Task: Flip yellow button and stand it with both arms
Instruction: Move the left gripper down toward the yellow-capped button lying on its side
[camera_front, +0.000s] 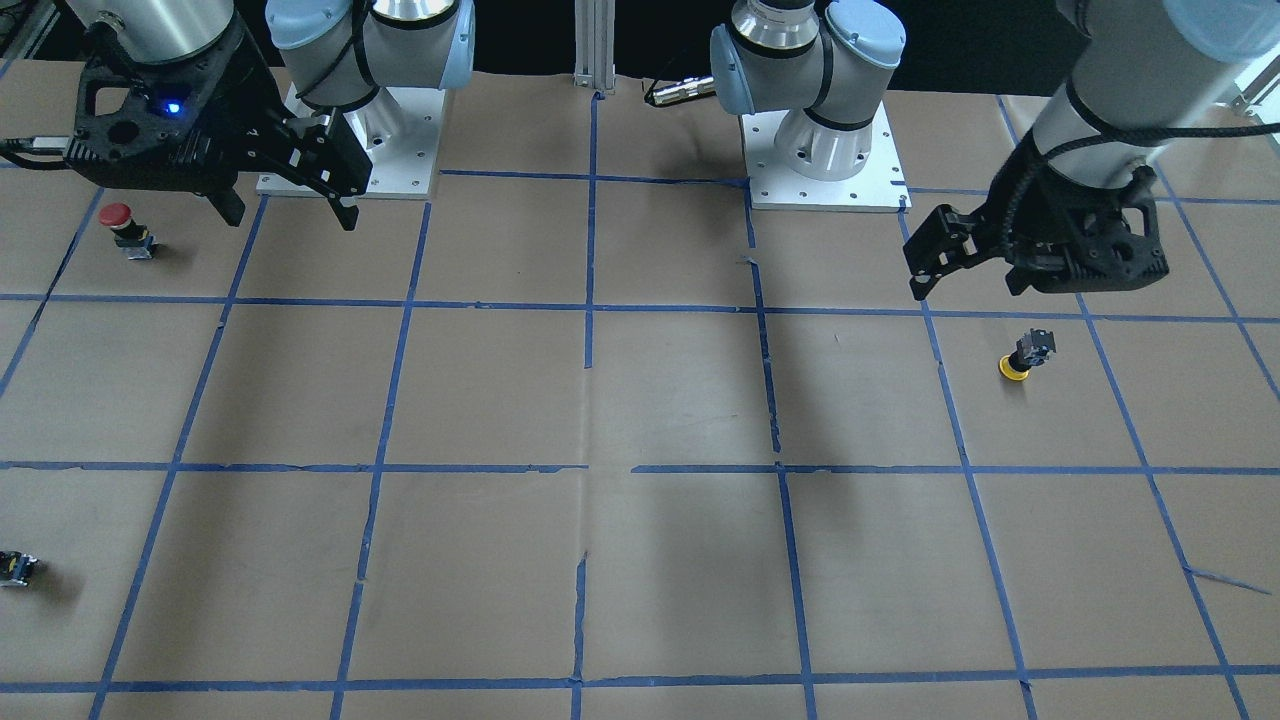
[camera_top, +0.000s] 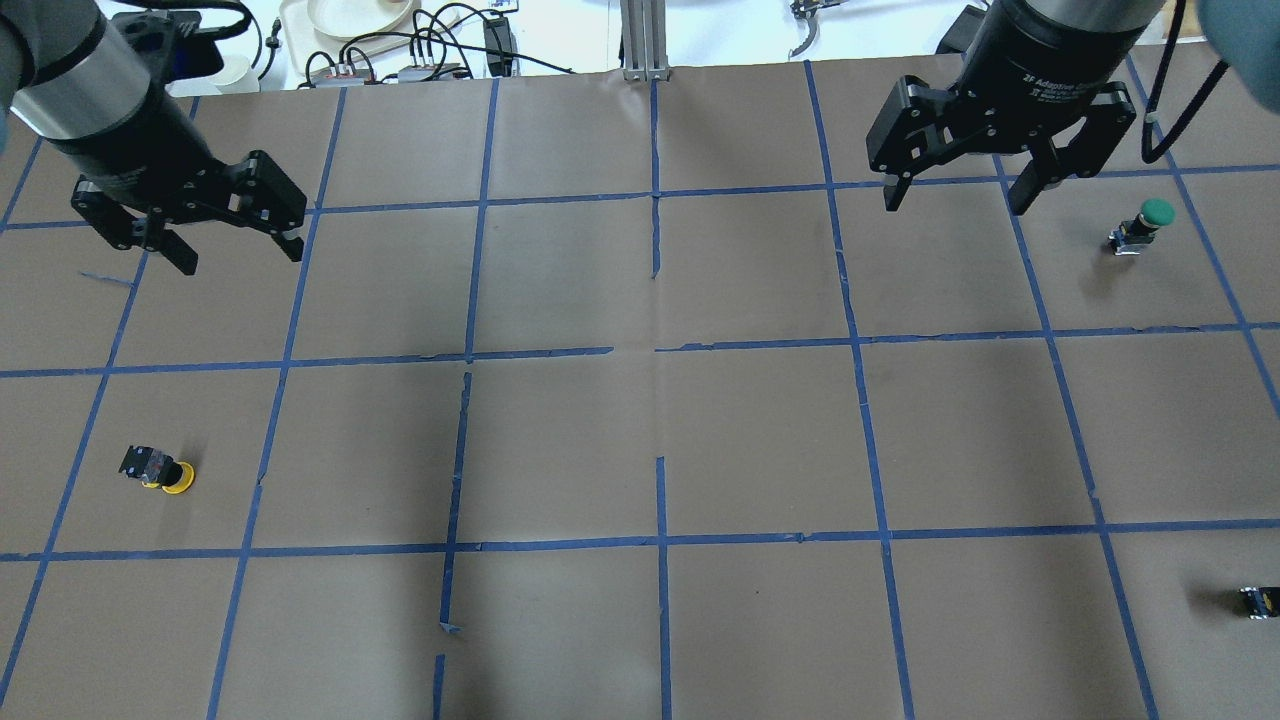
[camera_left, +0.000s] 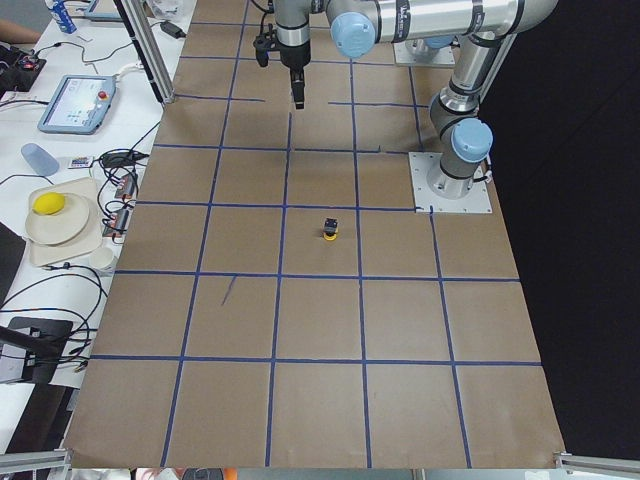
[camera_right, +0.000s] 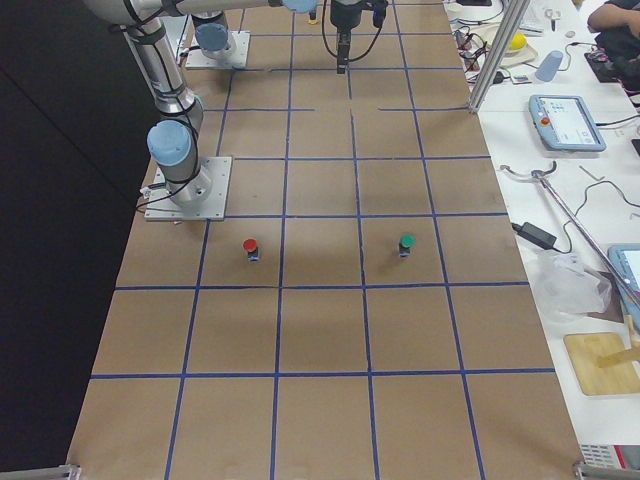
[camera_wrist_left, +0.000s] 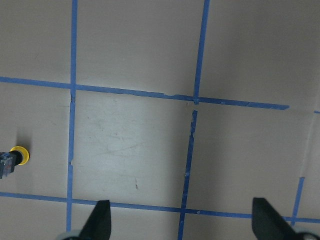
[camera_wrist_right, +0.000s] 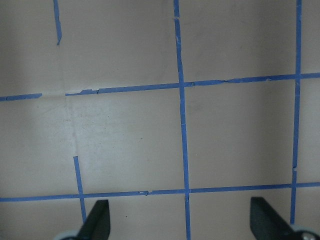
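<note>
Left gripper (camera_top: 240, 255), jaws spread and empty, hovers well apart from the yellow button (camera_top: 160, 468), which appears to rest cap-down. Right gripper (camera_top: 955, 203), likewise spread, hangs much farther from it. Approach stage: next, the left gripper must descend squarely over the button's body.

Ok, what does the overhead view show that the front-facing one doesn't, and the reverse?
Only overhead: the green button's cap, close to the right gripper. Only front-facing: the red button's cap and the arm bases. Both: the yellow button, apparently cap down, the green and red buttons' bodies, and the left gripper and right gripper, both open and empty above the table.
</note>
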